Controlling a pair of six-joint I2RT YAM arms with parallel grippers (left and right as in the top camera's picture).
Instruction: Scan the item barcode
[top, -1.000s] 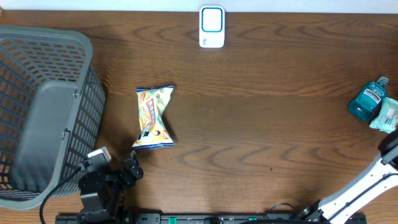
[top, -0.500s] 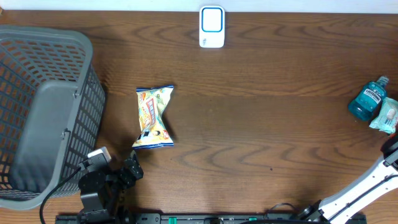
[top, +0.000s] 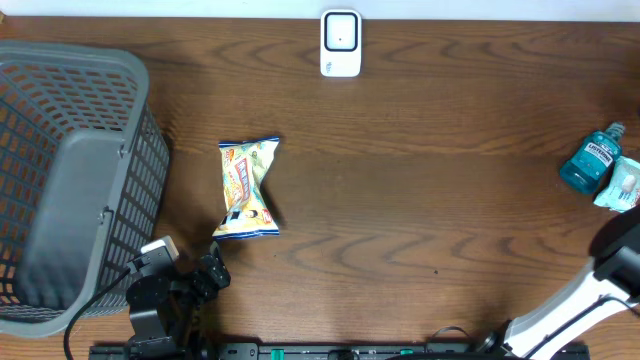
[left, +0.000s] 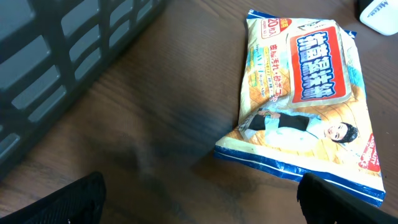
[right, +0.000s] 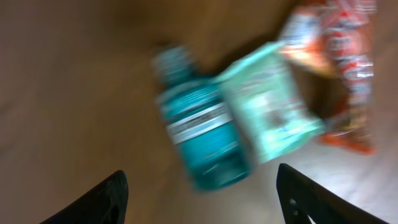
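A yellow snack packet (top: 247, 187) with a red label lies flat left of the table's middle; the left wrist view shows it (left: 305, 93) just ahead of my open left gripper (left: 202, 205), whose fingers (left: 74, 199) hold nothing. The white scanner (top: 341, 43) stands at the far edge. At the right edge lie a teal bottle (top: 592, 160) and a mint-green packet (top: 622, 183). My right gripper (right: 202, 199) hovers open over the bottle (right: 202, 134), the green packet (right: 270, 112) and a red packet (right: 339, 68), all blurred. No barcode shows.
A large grey plastic basket (top: 70, 180) fills the left side, its wall (left: 62, 62) close to the left gripper. The left arm's base (top: 160, 295) sits at the near edge; the right arm (top: 610, 260) reaches in from the near right corner.
The right arm's dark joint has shifted a little inward at the right edge. The packet, scanner, bottle and left arm have stayed where they were.
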